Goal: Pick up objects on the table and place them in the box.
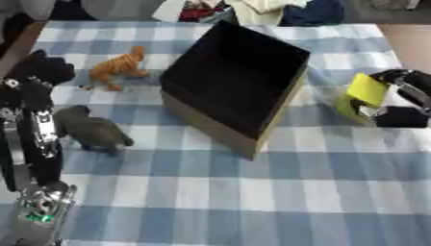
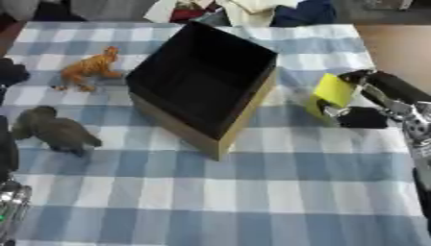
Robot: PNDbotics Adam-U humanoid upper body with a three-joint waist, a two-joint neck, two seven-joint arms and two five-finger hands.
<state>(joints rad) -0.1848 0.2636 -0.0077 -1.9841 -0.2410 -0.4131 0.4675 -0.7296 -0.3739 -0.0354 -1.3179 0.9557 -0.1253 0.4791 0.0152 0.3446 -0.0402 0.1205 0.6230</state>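
Right eye view — right hand (image 2: 370,103) pinching yellow object (image 2: 331,94), beside black box (image 2: 202,79), left hand's (image 1: 38,72) fingers unclear.

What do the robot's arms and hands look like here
The left arm is black with silver metal segments and a small green light near its base. The right hand is black, on an arm with silver-grey jointed parts at the wrist.

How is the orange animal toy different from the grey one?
The orange toy is bright and slim; the grey toy is dull and rounder. The orange toy stands farther back, level with the box; the grey toy stands nearer, beside the left hand. Both stand upright on the checked cloth, left of the box.
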